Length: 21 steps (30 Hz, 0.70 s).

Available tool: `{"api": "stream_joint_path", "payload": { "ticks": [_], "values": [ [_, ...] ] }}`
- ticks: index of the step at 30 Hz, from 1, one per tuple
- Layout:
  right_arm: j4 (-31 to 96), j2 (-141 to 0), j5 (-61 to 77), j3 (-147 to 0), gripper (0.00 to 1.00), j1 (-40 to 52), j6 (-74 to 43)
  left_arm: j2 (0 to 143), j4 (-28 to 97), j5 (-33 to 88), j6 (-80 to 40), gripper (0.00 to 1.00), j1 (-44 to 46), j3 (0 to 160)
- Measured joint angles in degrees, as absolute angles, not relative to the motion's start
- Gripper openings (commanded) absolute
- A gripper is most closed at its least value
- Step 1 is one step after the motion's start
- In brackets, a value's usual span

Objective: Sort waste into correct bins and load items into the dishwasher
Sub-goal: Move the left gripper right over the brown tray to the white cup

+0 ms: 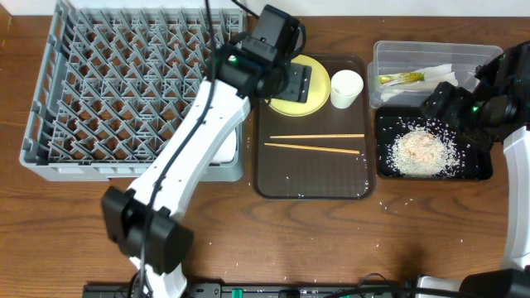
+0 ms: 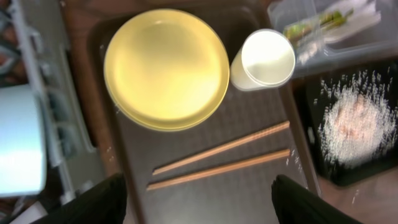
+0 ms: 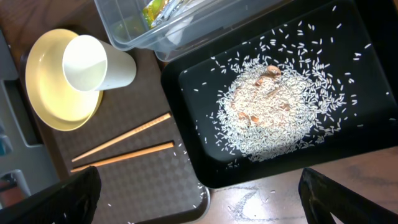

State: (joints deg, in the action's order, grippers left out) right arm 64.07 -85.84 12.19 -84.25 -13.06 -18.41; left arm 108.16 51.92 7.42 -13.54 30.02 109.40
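Currently, the waste side looks done as far as can be seen. The green-yellow snack wrapper and the white paper napkins lie in the clear tub. The rice scraps sit heaped in the black tray just in front of it. A few stray grains lie on the brown tray and on the bench beside it.

Loading is only partly done. The light blue bowl sits inside the grey dish rack, at its edge nearest the brown tray. I cannot pick out the white bowl with certainty in any view.

Left to load, all on the brown tray:
- yellow plate, at the far end, empty
- white cup, upright, touching the plate's rim on the tub side
- chopsticks, lying side by side mid-tray, apart from the plate

Left jaws: spread wide, holding nothing, hanging over the brown tray by the plate. Judged step in hand is collecting the plate or the chopsticks; I cannot tell which.

Right jaws: fully spread, empty, over the black tray near the tub, touching neither.

Estimate: sorting complete, rack loading under halfway.
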Motion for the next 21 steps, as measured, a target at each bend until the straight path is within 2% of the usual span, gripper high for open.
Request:
{"api": "stream_joint_path", "payload": {
  "ticks": [11, 21],
  "values": [
    [64.05, -85.84, 12.19, -84.25, 0.99, -13.06, -18.44, 113.73, 44.14, 7.62, -16.51, 0.76, 30.57, 109.45],
    [64.03, -85.84, 12.16, -84.25, 0.99, -13.06, -18.41, 122.17, 32.01, 7.84, -20.45, 0.76, 31.94, 109.47]
  ]
}}
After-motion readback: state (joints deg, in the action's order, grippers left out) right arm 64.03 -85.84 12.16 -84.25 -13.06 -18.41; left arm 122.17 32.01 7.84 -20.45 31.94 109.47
